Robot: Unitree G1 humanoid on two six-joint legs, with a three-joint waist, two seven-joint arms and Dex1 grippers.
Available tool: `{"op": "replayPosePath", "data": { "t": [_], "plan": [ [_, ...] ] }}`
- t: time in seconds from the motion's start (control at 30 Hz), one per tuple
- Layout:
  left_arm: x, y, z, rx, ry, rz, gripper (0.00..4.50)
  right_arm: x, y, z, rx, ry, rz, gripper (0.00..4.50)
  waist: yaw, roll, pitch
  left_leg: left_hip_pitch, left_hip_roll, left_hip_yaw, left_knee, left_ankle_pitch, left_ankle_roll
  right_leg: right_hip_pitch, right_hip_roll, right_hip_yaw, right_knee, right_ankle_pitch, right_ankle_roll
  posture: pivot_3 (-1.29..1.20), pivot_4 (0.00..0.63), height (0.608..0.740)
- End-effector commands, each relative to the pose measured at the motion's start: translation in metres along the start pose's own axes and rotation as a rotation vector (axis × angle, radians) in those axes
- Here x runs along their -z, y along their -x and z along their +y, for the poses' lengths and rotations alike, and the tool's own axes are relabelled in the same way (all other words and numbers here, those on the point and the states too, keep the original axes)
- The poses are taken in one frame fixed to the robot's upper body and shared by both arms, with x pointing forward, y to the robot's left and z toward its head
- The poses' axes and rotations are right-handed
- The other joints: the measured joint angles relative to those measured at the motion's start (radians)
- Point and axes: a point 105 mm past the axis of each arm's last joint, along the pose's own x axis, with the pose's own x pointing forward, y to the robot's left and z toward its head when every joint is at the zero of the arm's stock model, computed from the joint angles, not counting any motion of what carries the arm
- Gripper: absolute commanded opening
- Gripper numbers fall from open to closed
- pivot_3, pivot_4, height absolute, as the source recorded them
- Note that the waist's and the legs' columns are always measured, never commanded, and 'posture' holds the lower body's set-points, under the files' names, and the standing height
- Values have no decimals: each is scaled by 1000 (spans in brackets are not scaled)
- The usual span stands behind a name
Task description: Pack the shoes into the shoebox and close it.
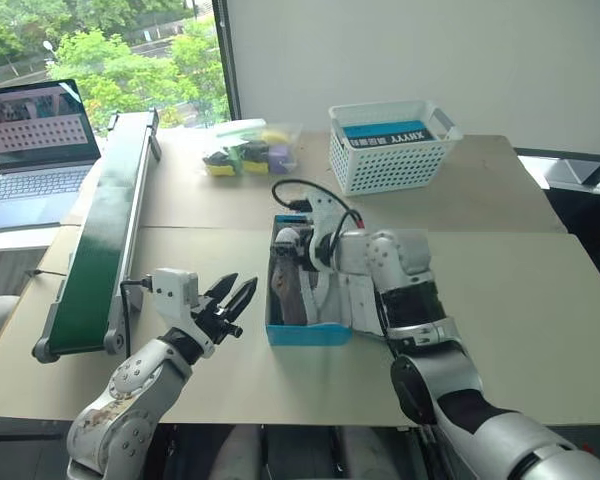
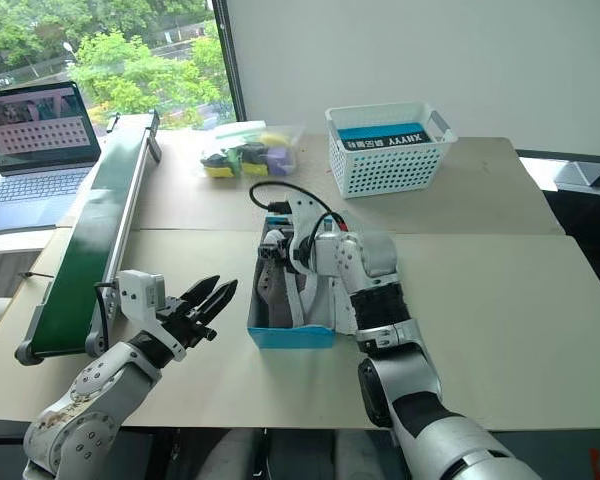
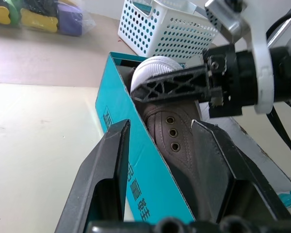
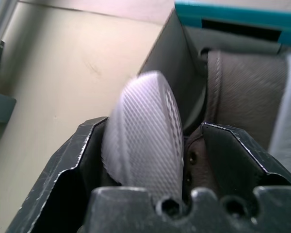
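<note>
Blurred whitish sole between right wrist fingers; second shoe mostly hidden behind.

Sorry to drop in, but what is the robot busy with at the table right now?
It is packing shoes into the blue shoebox. The right gripper is down in the open box, its fingers spread on either side of a greyish shoe lying on its side with the sole showing. Another shoe already lies in the box beside it. The left gripper hovers open and empty beside the box. The lid is not yet closed.
</note>
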Motion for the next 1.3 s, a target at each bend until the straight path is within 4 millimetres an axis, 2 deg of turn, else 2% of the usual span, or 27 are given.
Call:
{"op": "replayPosePath", "data": {
  "t": [0.03,0.13,0.23,0.33,0.4,0.6,0.77,0.93,1.2,1.3],
  "plan": [
    [-8,-1,-4,21,-15,-32,2131,-25,15,8,-45,29,-77,3548,-1,0,0,0,0,0,0,0,0,0,0,0,0,0,0,0,150,738],
    [-7,-4,-4,29,-13,-28,2131,-45,28,4,-48,47,-136,3548,-1,1,1,0,0,0,0,0,0,0,0,0,0,0,0,0,150,738],
    [-8,-6,-3,34,-11,-27,2131,-54,33,0,-34,80,-188,3548,-1,1,1,0,0,0,0,0,0,0,0,0,0,0,0,0,150,738],
    [-9,-8,-2,37,-10,-25,2131,-55,35,3,-62,91,-217,2877,-5,1,1,0,0,0,-1,0,0,0,0,0,0,0,0,0,150,738],
    [-9,-8,-1,39,-11,-25,2131,-53,36,5,-62,124,-223,2139,-5,1,1,0,0,0,-1,0,0,0,0,0,0,0,0,0,150,738],
    [-9,-7,-2,36,-14,-24,2131,-43,41,35,-181,324,-238,53,-5,1,1,0,0,0,-1,0,0,0,0,0,0,0,0,0,150,738],
    [-9,-4,-3,31,-13,-25,2131,-21,36,40,-200,410,-150,21,-2,1,1,0,0,0,0,0,0,0,0,0,0,0,0,0,150,738],
    [-8,-1,-5,23,-12,-23,2131,2,18,25,-149,419,-63,21,-2,1,1,0,0,0,0,0,0,0,0,0,0,0,0,0,150,738],
    [-12,-2,-3,15,-10,-24,2131,35,-26,1,-64,480,39,21,-4,1,1,2,0,0,0,0,0,1,0,1,1,0,0,0,150,738],
    [-12,-2,-3,15,-7,-24,2131,40,-37,1,-62,528,66,21,-4,1,1,4,0,0,0,0,0,2,0,1,1,0,0,0,150,738]
  ]
}}
